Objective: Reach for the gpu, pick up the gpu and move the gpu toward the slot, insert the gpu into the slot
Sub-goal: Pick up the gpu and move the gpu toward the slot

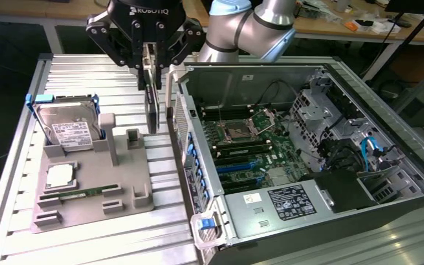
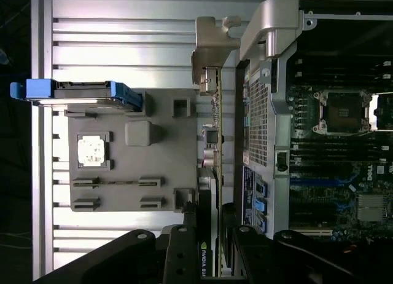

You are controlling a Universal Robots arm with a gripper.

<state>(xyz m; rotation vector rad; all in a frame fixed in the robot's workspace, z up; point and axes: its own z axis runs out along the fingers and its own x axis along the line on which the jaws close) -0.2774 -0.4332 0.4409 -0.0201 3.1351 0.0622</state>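
My gripper [image 1: 152, 74] is shut on the gpu [image 1: 153, 107], a thin dark card that hangs edge-down from the fingers above the gap between the grey fixture and the open computer case. In the wrist view the gpu [image 2: 212, 149] shows edge-on, with its silver bracket [image 2: 212, 47] at the far end and the gripper [image 2: 209, 238] clamped on the near end. The card is clear of the fixture and beside the case's rear wall. The slot [image 1: 236, 165], a long blue strip, lies on the motherboard inside the case; in the wrist view the slot [image 2: 319, 182] is off to the card's side.
A grey fixture [image 1: 127, 190] on the ribbed aluminium table holds a hard drive [image 1: 68, 130] in a blue carrier, a processor [image 1: 61, 175] and a green memory stick [image 1: 75, 193]. The open case [image 1: 388, 110] holds cables, drive bays and a power supply [image 1: 286, 201].
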